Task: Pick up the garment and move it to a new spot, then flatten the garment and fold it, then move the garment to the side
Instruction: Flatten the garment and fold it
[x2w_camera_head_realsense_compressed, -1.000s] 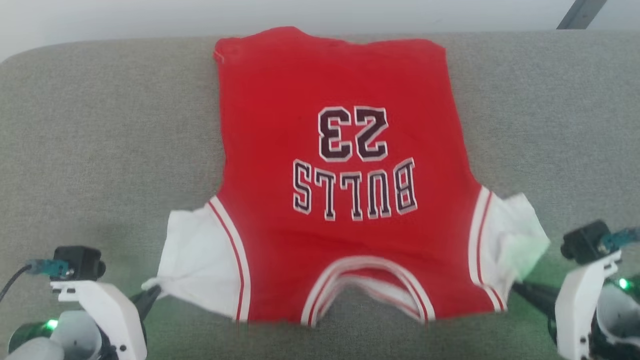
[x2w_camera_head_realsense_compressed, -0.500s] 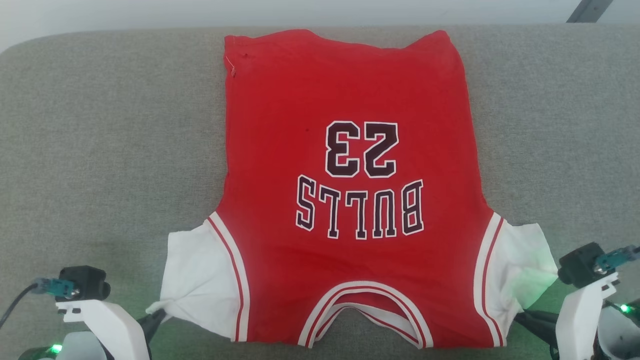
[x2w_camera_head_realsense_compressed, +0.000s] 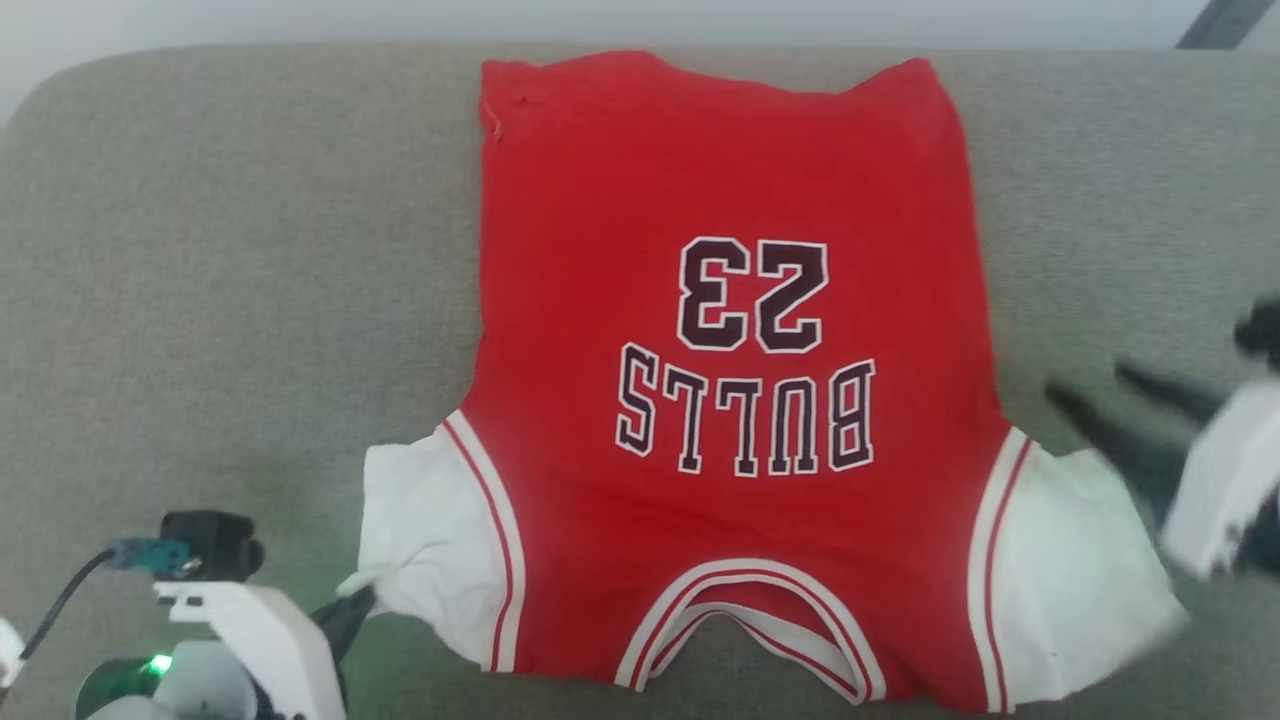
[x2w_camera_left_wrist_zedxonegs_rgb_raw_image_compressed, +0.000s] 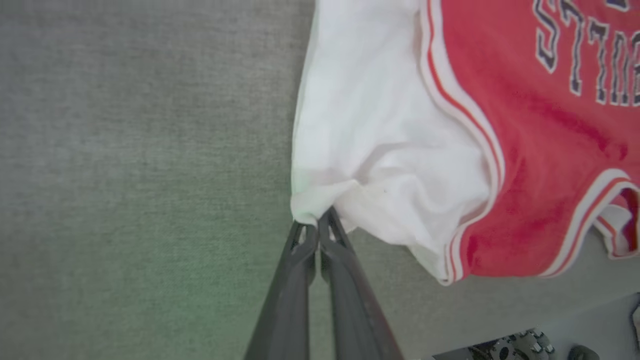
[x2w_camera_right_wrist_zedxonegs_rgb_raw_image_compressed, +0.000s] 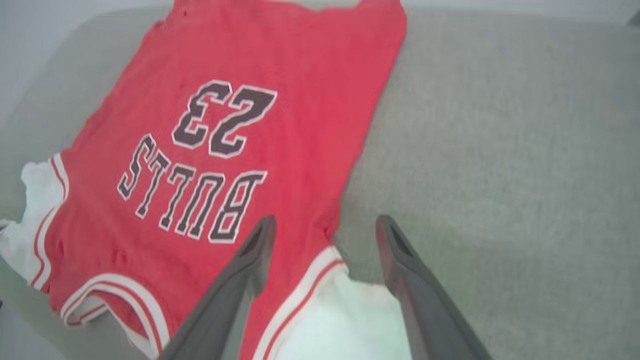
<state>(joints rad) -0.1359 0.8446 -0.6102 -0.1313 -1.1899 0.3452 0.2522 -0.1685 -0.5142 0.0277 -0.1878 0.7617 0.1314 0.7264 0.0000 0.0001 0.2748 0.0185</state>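
Nearest, the left hand (x2w_camera_left_wrist_zedxonegs_rgb_raw_image_compressed: 317, 227) is pinched together on the corner of the jersey's (x2w_camera_head_realsense_compressed: 720, 170) white sleeve. The right hand (x2w_camera_right_wrist_zedxonegs_rgb_raw_image_compressed: 325, 225) hangs by the other sleeve, fingers spread apart, holding nothing. The jersey lies flat on the grey padded surface (x2w_camera_head_realsense_compressed: 200, 250), collar nearest, hem farthest.

Bright, even light on the grey woven fabric surface (x2w_camera_head_realsense_compressed: 250, 250), with hardly any shadow. In the head view the dark two-fingered right gripper (x2w_camera_head_realsense_compressed: 1085, 380) at 3 o'clock is smeared by motion blur. A green glow (x2w_camera_head_realsense_compressed: 300, 560) tints the fabric at 7 o'clock. The white sleeve (x2w_camera_left_wrist_zedxonegs_rgb_raw_image_compressed: 380, 125) of the red jersey garment (x2w_camera_left_wrist_zedxonegs_rgb_raw_image_compressed: 540, 150) may be overexposed.
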